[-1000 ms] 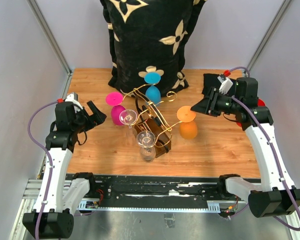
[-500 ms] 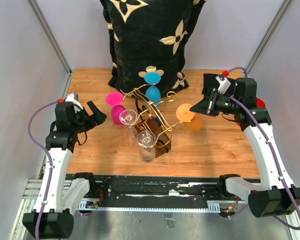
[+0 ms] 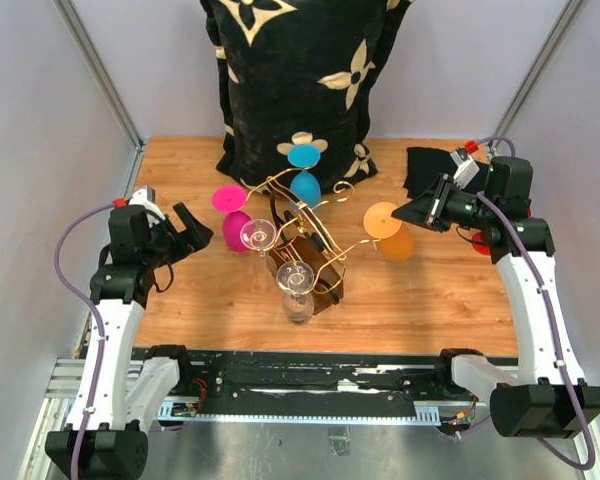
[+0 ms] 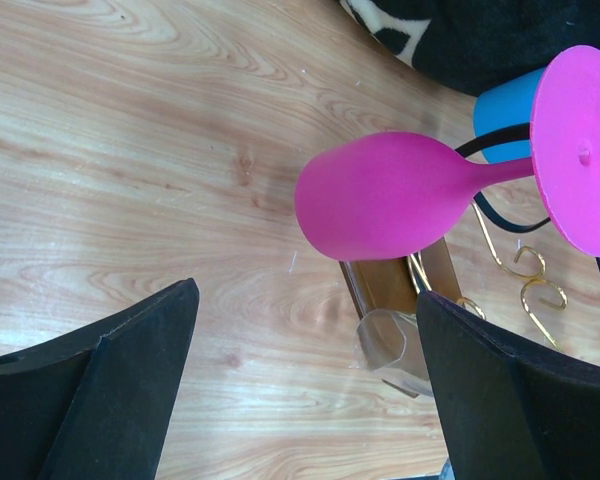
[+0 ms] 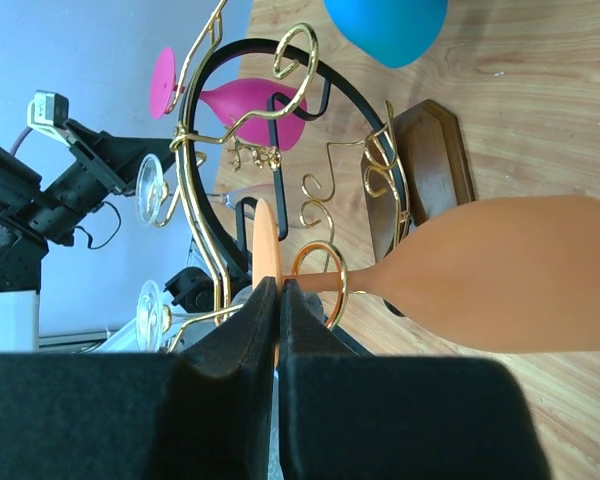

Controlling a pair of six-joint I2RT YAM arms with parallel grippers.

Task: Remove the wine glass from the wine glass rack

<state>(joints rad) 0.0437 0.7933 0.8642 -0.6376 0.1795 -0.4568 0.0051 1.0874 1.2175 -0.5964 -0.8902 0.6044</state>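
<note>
Tabletop: wood, shut in by grey walls left and right; bare wood lies in front of the right arm and along the near edge.
Back edge: a black flowered pillow stands just behind the rack.
Rack: gold wire on a brown base, mid-tabletop, carrying a pink glass, a blue glass and clear glasses.
Orange glass: tilted at the tip of the rack's right arm.
Right jaws: closed on the rim of the orange glass's foot.
Left jaws: wide open, short of the pink glass and apart from it.
Unclear: a gold curl crosses the orange stem in the right wrist view; whether it is hooked or free cannot be told.
Overhead only: the whole rack shows; both wrist views crop it.
</note>
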